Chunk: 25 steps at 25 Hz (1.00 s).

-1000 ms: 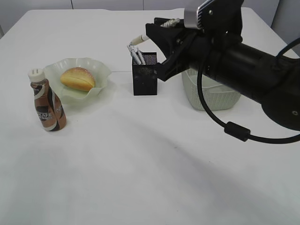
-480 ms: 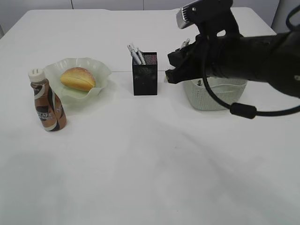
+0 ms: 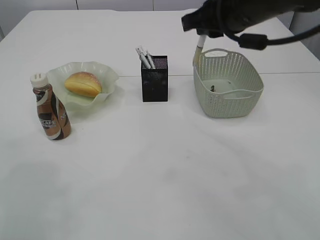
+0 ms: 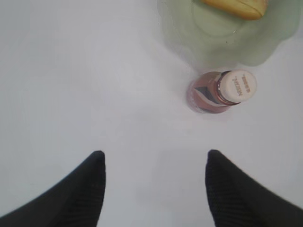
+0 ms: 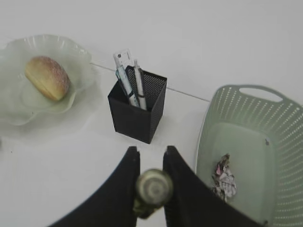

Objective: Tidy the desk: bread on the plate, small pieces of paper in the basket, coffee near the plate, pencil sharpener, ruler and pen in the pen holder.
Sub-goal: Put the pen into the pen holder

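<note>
1. The right gripper (image 5: 150, 158) is nearly shut, and its two black fingers pinch a pale stick-shaped thing (image 5: 152, 189). I see it end on, so I can't say if it is a pen.
2. A second ago that arm had the stick right by the pen holder (image 3: 154, 85). Now it has moved away, above the far edge of the basket (image 3: 235, 107), and the stick is still in its grip.
3. The pen holder looks the same as before, with the ruler (image 5: 122, 59) and pens (image 5: 138, 82) sticking out. I think the stick still has to go in.
4. The basket has a crumpled bit of paper (image 5: 225, 177) in it.
5. The left gripper (image 4: 155, 158) is wide open and holds nothing. It hangs over the bench (image 3: 160, 175).
6. Just past it, the coffee (image 3: 51, 115) stands right beside the plate (image 3: 107, 75), and the bread (image 3: 83, 83) lies on the plate. Those jobs look done.
</note>
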Tool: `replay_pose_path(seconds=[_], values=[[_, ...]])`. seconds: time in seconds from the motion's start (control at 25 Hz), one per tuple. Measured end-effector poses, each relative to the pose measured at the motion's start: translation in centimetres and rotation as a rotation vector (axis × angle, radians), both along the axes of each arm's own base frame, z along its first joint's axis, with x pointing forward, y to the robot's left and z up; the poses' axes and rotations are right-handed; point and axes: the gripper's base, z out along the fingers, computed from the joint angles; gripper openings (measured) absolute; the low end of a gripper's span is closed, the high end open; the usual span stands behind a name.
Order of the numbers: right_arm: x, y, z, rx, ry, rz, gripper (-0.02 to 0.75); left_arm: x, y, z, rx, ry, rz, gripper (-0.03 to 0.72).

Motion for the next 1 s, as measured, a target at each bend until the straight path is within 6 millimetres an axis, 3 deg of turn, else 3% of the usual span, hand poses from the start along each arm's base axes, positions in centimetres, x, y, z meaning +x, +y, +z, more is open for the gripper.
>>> replay_pose_path(seconds=[0.12,0.24,0.64,1.0], values=[[1.3,0.5,1.6,0.018,-0.007,-0.018,0.132,0.0,-0.2,0.0,-0.017,-0.001,-0.002,0.473],[3.1,1.3,1.8,0.010,0.018,-0.035,0.132,0.0,-0.2,0.0,-0.026,-0.001,-0.003,0.470],[8.8,3.8,0.8,0.018,0.050,-0.066,0.132,0.0,0.3,0.0,0.040,0.002,0.004,0.468],[12.9,5.8,-1.7,0.047,0.033,-0.066,0.132,0.0,0.5,0.0,0.053,0.002,0.006,0.468]])
